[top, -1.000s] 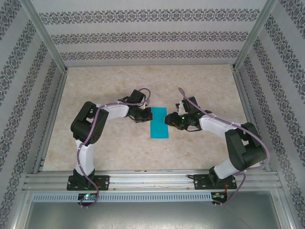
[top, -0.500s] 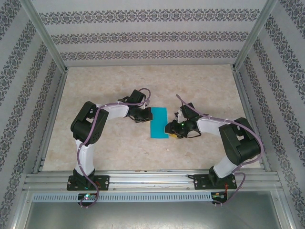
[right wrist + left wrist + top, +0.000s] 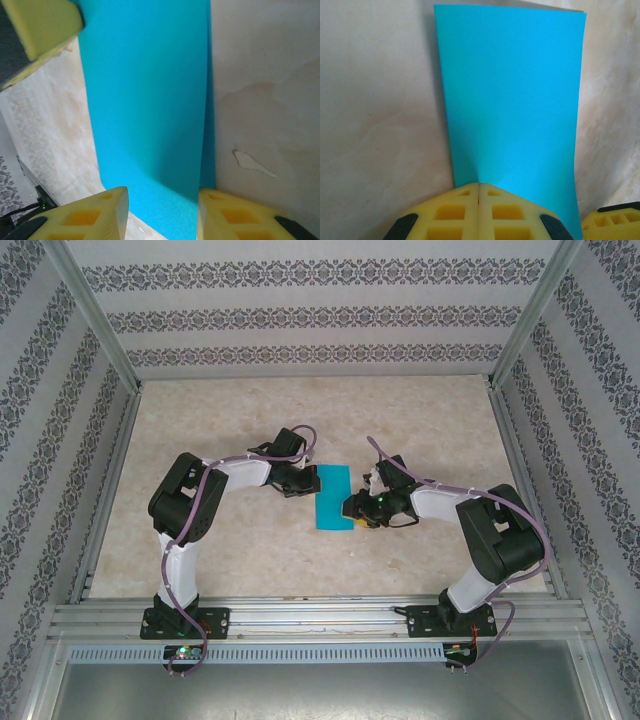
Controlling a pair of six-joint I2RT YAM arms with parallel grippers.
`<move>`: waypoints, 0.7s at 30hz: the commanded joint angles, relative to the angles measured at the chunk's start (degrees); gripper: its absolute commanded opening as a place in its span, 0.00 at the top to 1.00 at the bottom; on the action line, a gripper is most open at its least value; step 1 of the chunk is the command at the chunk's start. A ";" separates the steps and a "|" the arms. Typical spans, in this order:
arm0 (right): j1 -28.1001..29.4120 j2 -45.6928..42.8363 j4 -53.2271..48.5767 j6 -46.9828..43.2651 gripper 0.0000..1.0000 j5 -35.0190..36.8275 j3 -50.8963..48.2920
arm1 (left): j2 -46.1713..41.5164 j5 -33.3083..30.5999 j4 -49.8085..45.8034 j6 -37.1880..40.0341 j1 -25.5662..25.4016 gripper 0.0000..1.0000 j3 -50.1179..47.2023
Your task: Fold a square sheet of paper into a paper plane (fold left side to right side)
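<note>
the square sheet of paper (image 3: 330, 492) lies flat on the table (image 3: 230, 410) between the two arms, near the middle. it is folded in half into a turquoise rectangle, longer than it is wide. in the top view its long axis runs from the far wall toward the arm bases, leaning only a little. one short end faces away and the other faces the bases, and both ends are cut square. the left gripper (image 3: 479, 192) sits at the sheet's left long edge, toward the far end. in the left wrist view its yellow pads (image 3: 455, 215) are pressed together with no gap and their tips touch the paper's edge. whether any paper is caught between them cannot be told. the right gripper (image 3: 162, 195) is at the sheet's near right corner. in the right wrist view its fingers (image 3: 100, 217) stand partly apart with the sheet's end lying in the gap, gripping nothing. along the right-hand edge in that view the top layer is lifted slightly off the layer beneath, which shows as a darker strip.
</note>
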 commanded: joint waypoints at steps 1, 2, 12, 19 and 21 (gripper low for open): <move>-0.70 0.65 2.48 0.40 0.60 -1.50 0.42 | 1.53 -2.81 -5.08 0.53 -1.18 1.00 -2.27; -1.00 1.04 2.49 0.22 0.60 -1.59 0.73 | 1.53 -2.78 -4.99 0.53 -1.12 1.00 -2.23; -3.46 6.04 4.46 -0.93 0.60 -4.01 6.11 | 1.18 -2.48 -4.55 0.70 -1.44 1.00 -2.43; -5.13 9.75 4.51 -2.03 0.63 -5.05 9.29 | 0.91 -2.52 -4.11 0.60 -1.60 1.00 -2.58; -5.59 10.57 4.51 -2.40 0.64 -5.37 10.02 | 0.82 -2.47 -4.03 0.66 -1.63 1.00 -2.66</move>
